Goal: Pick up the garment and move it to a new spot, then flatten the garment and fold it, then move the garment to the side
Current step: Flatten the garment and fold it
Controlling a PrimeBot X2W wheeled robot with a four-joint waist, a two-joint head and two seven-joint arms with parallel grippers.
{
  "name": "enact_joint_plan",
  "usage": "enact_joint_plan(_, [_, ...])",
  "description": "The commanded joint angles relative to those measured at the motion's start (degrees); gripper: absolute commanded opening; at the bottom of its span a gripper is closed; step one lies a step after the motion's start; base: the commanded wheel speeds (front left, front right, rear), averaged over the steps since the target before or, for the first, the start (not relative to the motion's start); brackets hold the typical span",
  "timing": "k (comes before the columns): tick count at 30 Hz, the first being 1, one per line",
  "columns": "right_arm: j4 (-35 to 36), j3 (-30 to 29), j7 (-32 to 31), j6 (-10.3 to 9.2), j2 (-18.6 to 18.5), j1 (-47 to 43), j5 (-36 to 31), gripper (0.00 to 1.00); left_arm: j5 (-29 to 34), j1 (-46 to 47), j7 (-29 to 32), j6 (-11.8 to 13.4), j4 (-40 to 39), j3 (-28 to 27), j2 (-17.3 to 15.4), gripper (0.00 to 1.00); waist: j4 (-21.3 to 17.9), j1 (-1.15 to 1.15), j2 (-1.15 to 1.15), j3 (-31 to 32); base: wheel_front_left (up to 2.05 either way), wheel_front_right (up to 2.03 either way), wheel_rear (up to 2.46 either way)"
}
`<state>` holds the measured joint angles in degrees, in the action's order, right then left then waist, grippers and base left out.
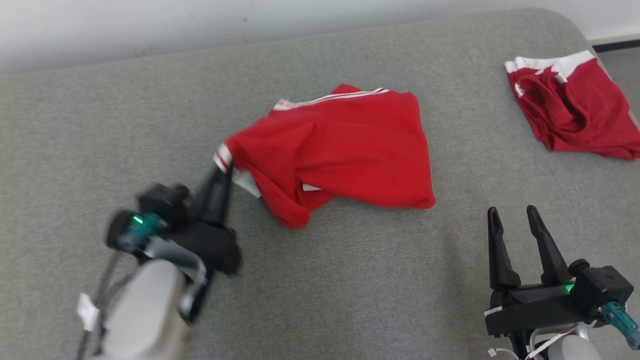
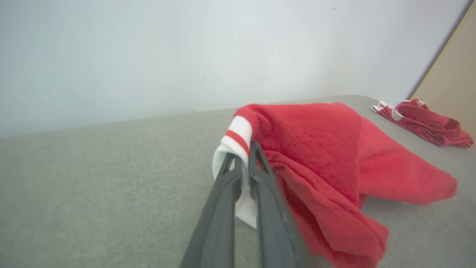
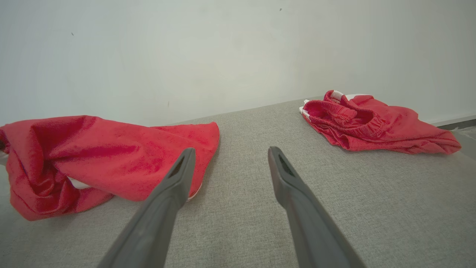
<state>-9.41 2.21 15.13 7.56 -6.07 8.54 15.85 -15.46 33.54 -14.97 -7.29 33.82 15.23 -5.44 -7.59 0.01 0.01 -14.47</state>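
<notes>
A crumpled red garment [image 1: 345, 145] with white stripes lies mid-surface on the grey padded top. My left gripper [image 1: 226, 172] is shut on its near-left corner, pinching the white-and-red striped cuff [image 2: 238, 139] and lifting that edge a little. The same garment [image 2: 327, 149] spreads to the right of my fingers in the left wrist view. At the lower right my right gripper [image 1: 512, 215] stands open above bare fabric, nothing between its fingers. From the right wrist the garment [image 3: 104, 156] lies to the left of the open gripper [image 3: 230, 152].
A second red garment [image 1: 575, 105] with white trim lies bunched at the far right corner of the grey surface [image 1: 350, 280], also seen as the second garment [image 3: 372, 123] from the right wrist. A pale wall [image 1: 200, 20] runs behind. The surface edge curves off at the right.
</notes>
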Motion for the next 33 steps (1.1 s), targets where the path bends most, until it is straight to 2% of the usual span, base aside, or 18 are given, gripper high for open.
enact_joint_plan(1, [0.0,0.1,0.0,-0.17,-0.2,0.0,-0.6,1.00,0.5,1.4,-0.2,0.1,-0.9,-0.9,-1.5,0.00,1.2,-0.01,-0.01,1.2,0.00,0.00,0.00])
enact_joint_plan(7, [-0.6,0.3,0.0,-0.17,0.2,-1.0,-0.5,1.00,2.2,7.7,-0.3,0.4,-5.0,-4.2,-8.4,0.00,2.6,-0.01,-0.01,3.4,0.00,0.00,0.00])
enact_joint_plan(11, [-0.9,0.4,0.0,-0.17,0.7,-1.7,-0.4,1.00,3.6,11.6,2.0,0.6,-9.5,-5.3,-13.2,0.00,2.9,-0.01,-0.01,4.3,0.00,0.00,0.00])
enact_joint_plan(14, [-0.9,0.3,0.0,-0.17,1.0,-2.1,-0.1,1.00,4.4,13.5,4.4,0.6,-14.1,-5.7,-16.1,0.00,2.9,-0.01,-0.01,4.7,0.00,0.00,0.00])
enact_joint_plan(17, [-0.9,0.3,0.0,-0.17,1.2,-2.5,0.1,1.00,4.2,14.1,6.9,0.7,-18.5,-5.8,-17.5,0.00,2.9,-0.01,-0.01,4.7,0.00,0.00,0.00])
enact_joint_plan(20, [-0.9,0.3,0.0,-0.17,1.4,-2.6,0.1,1.00,4.0,12.8,8.7,0.7,-21.2,-5.1,-17.2,0.00,2.9,-0.01,-0.01,4.6,0.00,0.00,0.00])
enact_joint_plan(24, [-1.1,0.4,0.0,-0.17,1.6,-2.2,0.3,1.00,3.4,8.4,10.6,0.9,-24.9,-2.4,-14.8,0.00,2.7,-0.01,-0.01,4.3,0.00,0.00,0.00])
enact_joint_plan(29, [-1.4,0.6,0.0,-0.17,1.3,-1.4,0.4,1.00,2.4,1.2,10.3,1.3,-25.6,3.1,-8.7,0.00,2.2,-0.01,-0.01,3.9,0.00,0.00,0.00])
enact_joint_plan(33, [-1.3,0.3,0.0,-0.17,0.8,-0.5,0.5,1.00,1.9,-2.3,9.4,0.8,-23.0,9.1,-3.8,0.00,1.5,-0.01,-0.01,3.1,0.00,0.00,0.00])
